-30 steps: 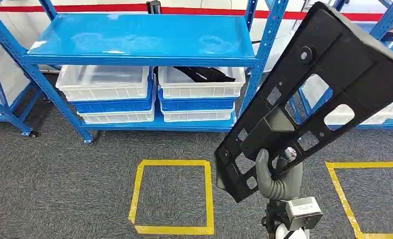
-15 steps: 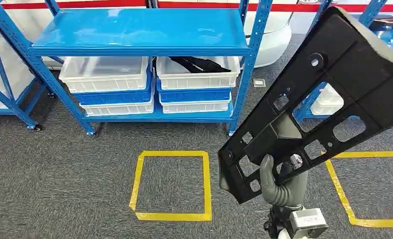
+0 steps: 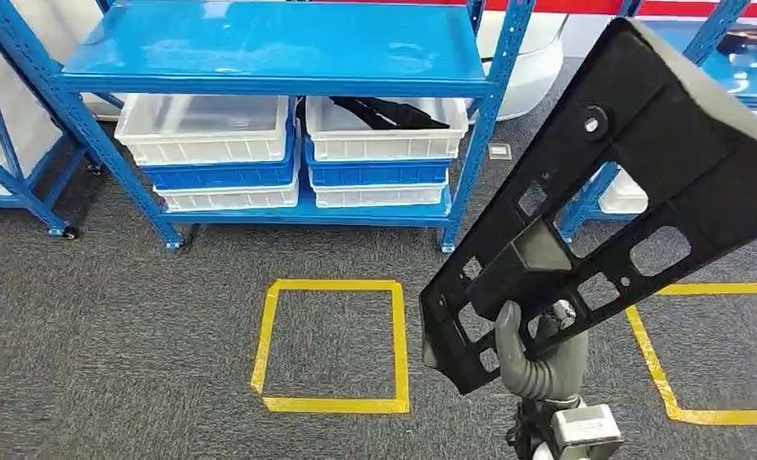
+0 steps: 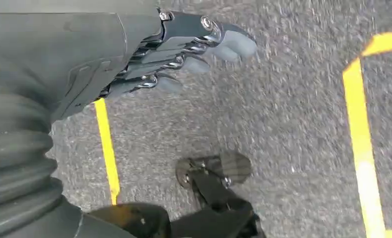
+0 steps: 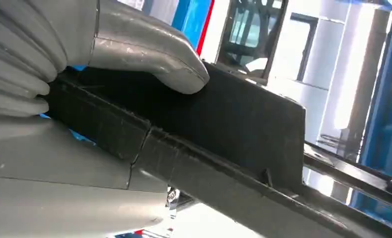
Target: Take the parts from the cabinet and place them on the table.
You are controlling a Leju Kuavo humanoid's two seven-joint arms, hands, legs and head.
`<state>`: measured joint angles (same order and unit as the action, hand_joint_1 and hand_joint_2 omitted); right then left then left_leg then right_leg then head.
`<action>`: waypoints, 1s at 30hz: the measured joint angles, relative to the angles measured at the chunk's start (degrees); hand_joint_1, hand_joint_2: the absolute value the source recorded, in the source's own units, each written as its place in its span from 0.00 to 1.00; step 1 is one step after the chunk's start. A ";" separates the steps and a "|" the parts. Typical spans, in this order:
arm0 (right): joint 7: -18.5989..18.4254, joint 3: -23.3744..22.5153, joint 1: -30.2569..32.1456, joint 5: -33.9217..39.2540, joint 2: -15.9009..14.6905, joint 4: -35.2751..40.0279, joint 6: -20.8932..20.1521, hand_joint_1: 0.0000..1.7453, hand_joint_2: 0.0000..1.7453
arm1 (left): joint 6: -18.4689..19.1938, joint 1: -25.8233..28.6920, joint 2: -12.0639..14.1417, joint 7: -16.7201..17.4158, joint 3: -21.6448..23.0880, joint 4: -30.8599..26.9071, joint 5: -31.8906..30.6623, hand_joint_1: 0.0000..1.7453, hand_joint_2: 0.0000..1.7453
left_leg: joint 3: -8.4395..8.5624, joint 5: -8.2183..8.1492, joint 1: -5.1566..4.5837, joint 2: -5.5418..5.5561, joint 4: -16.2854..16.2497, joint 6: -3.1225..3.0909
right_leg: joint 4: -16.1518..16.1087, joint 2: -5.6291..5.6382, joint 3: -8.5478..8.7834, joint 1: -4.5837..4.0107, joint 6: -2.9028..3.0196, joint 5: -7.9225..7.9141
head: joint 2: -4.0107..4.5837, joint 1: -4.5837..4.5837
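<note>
My right hand (image 3: 538, 355) grips the lower end of a large flat black plastic part (image 3: 633, 172) with several cut-outs, held up tilted so it reaches toward the upper right. In the right wrist view the thumb (image 5: 149, 54) presses on the black part (image 5: 243, 124). The blue cabinet (image 3: 279, 57) stands ahead; a white bin (image 3: 384, 139) on its lower shelf holds another black part (image 3: 389, 113). Beside it a second white bin (image 3: 202, 134) looks empty. My left hand (image 4: 184, 54) hangs over the grey carpet with its fingers extended and nothing in them.
Yellow tape squares (image 3: 332, 345) mark the grey carpet in front of the cabinet, with another square (image 3: 720, 350) at the right. A second blue rack (image 3: 729, 67) stands at the right and a third (image 3: 11, 172) at the left. A small wheeled base (image 4: 214, 171) sits on the floor.
The whole scene has shifted and the cabinet sits higher and nearer the frame top: the camera moved. The black part stays held in my right hand at nearly the same tilt.
</note>
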<state>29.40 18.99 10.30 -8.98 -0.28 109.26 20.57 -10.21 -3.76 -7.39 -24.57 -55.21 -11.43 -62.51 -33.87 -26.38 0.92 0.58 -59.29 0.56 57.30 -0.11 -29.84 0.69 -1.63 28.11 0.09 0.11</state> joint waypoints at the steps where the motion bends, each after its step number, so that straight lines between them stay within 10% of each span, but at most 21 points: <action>1: 0.00 0.00 -0.02 -0.09 0.00 0.00 0.00 1.00 1.00 | -0.02 0.01 0.00 0.00 0.00 0.00 -0.02 0.00 1.00 | 0.00 0.07 -0.20 0.02 0.00 -0.18 | -0.16 0.00 -0.03 0.07 -0.20 -0.13 | 0.00 -0.02; 11: 0.13 0.00 0.06 -0.79 -0.02 0.00 -0.50 1.00 1.00 | -0.02 -0.09 0.00 0.04 0.00 0.00 -0.53 0.00 1.00 | -0.44 0.55 -0.70 -0.07 -0.02 -1.12 | -0.50 0.02 -0.94 0.33 -1.37 -0.87 | 0.00 -0.09; 25: 0.20 0.00 0.26 -3.02 -0.02 0.00 -0.50 1.00 1.00 | 0.09 -0.17 0.00 0.20 0.00 0.00 -1.23 0.00 1.00 | -0.45 0.68 -0.59 -0.11 -0.02 -1.14 | -0.21 0.02 -1.04 0.19 -1.41 -0.91 | 0.00 -0.07; 30: 0.22 -0.02 0.20 -3.56 -0.04 0.15 -0.43 1.00 1.00 | 0.09 -0.38 0.00 0.22 0.02 0.00 -1.64 0.00 1.00 | 0.14 1.92 -0.12 -0.33 1.89 -2.81 | 1.48 0.03 -1.78 0.50 -1.93 0.28 | 0.00 0.00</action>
<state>29.61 18.97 10.51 -12.55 -0.33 109.42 20.13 -10.12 -4.15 -7.39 -24.35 -55.19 -11.43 -64.15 -33.73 -24.46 0.80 0.26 -57.40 -2.25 58.78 -0.07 -31.62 1.19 -3.57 28.39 0.09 0.11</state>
